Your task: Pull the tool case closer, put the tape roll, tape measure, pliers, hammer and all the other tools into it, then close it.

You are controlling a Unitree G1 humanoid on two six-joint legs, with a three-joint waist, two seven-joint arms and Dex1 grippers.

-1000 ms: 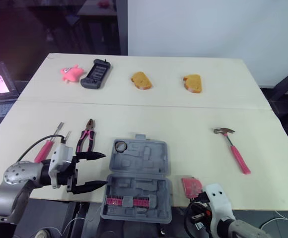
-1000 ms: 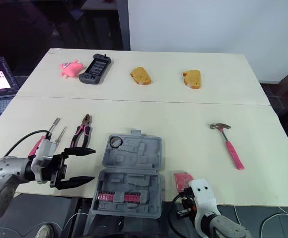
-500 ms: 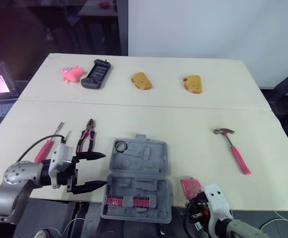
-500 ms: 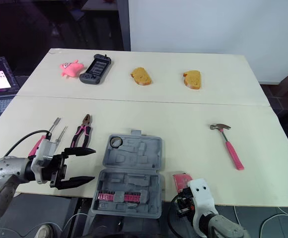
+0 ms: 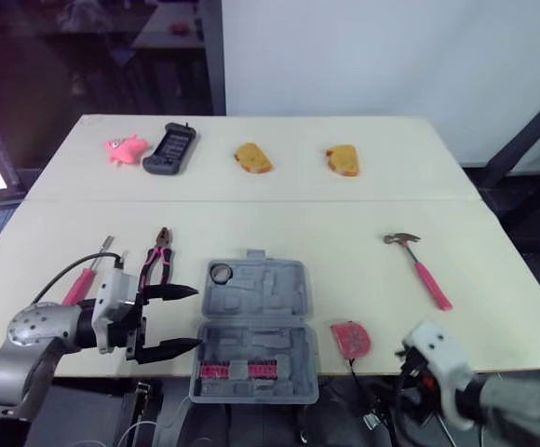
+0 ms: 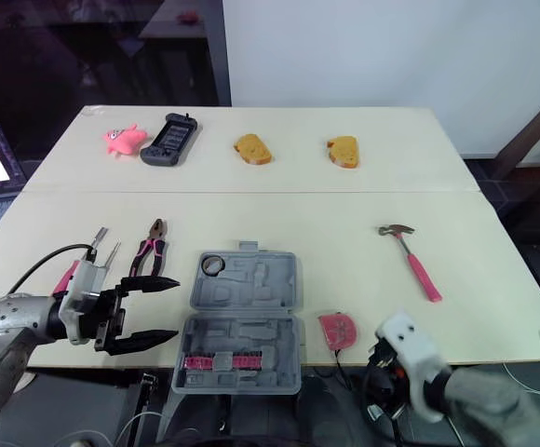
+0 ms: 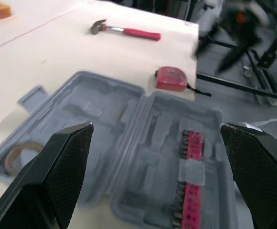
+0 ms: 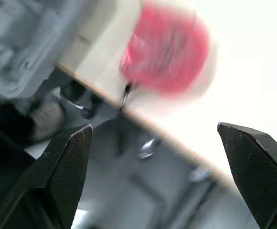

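Left end effector (image 5: 191,318): spread wide, empty, parked just beside the left edge of the tool case (image 5: 256,326), probably to steady or tug it. Just behind it on the worktop (image 5: 344,233), a pink-handled tool (image 5: 82,282) and the pliers (image 5: 158,264), not yet packed. Case lying open and flat at the near edge, within easy reach. Tape roll (image 5: 222,273) seated in the far half's corner pocket. Right of the case, tape measure (image 5: 350,337) near the edge, just ahead of the right end effector (image 8: 153,129), also gaping, seemingly lined up to take it. Hammer (image 5: 419,270) well apart, farther right.
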